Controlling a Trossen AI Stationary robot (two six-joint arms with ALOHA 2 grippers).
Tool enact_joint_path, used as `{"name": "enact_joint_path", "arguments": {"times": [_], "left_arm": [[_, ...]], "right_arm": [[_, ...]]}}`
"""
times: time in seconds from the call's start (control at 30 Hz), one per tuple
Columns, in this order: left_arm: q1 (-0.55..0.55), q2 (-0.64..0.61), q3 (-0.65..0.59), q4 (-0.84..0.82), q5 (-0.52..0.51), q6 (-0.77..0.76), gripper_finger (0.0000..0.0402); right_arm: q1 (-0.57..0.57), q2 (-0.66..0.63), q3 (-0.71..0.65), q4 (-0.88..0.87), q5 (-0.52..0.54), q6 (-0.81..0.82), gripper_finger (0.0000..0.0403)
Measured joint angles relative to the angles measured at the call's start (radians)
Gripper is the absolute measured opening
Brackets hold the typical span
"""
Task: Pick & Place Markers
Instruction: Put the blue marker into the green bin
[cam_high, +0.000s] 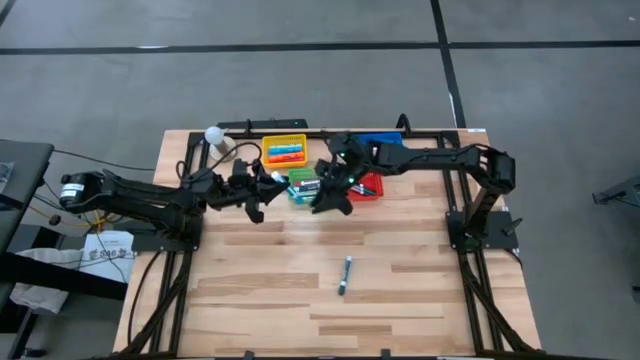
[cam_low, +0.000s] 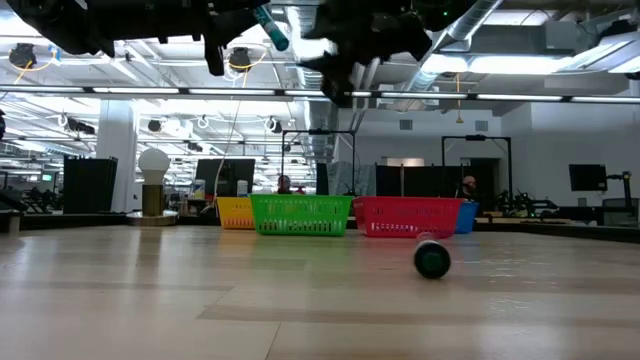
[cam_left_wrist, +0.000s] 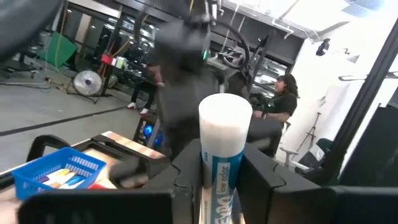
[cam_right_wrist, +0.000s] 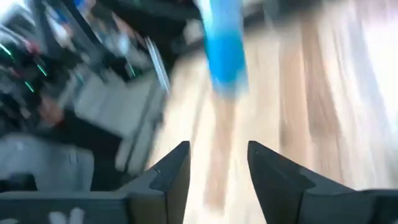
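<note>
Left gripper (cam_left_wrist: 221, 180) jaws pinching a white-bodied marker (cam_left_wrist: 222, 149) w/ blue print, butt end up between the fingers (cam_left_wrist: 273, 183); same marker seen in low view (cam_low: 272, 28), teal cap end poking out, raised high above table. Right gripper (cam_right_wrist: 214, 165) jaws spread, nothing between; blurred blue marker end just ahead of them. Both grippers (cam_high: 262, 196) (cam_high: 328, 192) close together, raised near the far-centre baskets: yellow basket (cam_high: 284, 152) w/ markers inside, green basket (cam_high: 301, 187), red basket (cam_high: 367, 187), blue basket (cam_high: 378, 140) farthest. One dark marker w/ green cap (cam_high: 346, 275) lying alone on wooden table (cam_high: 250, 290), near side, well apart from baskets. White bulb-shaped thing (cam_high: 213, 134) at far left of table.
</note>
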Motion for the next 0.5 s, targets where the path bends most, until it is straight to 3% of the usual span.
{"name": "enact_joint_path", "arguments": {"times": [0.13, 0.27, 0.5], "left_arm": [[0.013, -0.002, 0.003, -0.018, 0.000, 0.001, 0.0068], [0.027, -0.002, 0.088, -0.251, 0.001, 0.012, 0.0068], [0.080, -0.001, 0.325, -0.792, -0.020, 0.082, 0.0068]], "right_arm": [[-0.009, 0.000, 0.000, -0.322, 0.021, -0.162, 0.0164], [-0.009, 0.000, -0.001, -0.555, 0.058, -0.326, 0.0165], [-0.006, -0.019, -0.001, -0.576, 0.049, -0.453, 0.0135]]}}
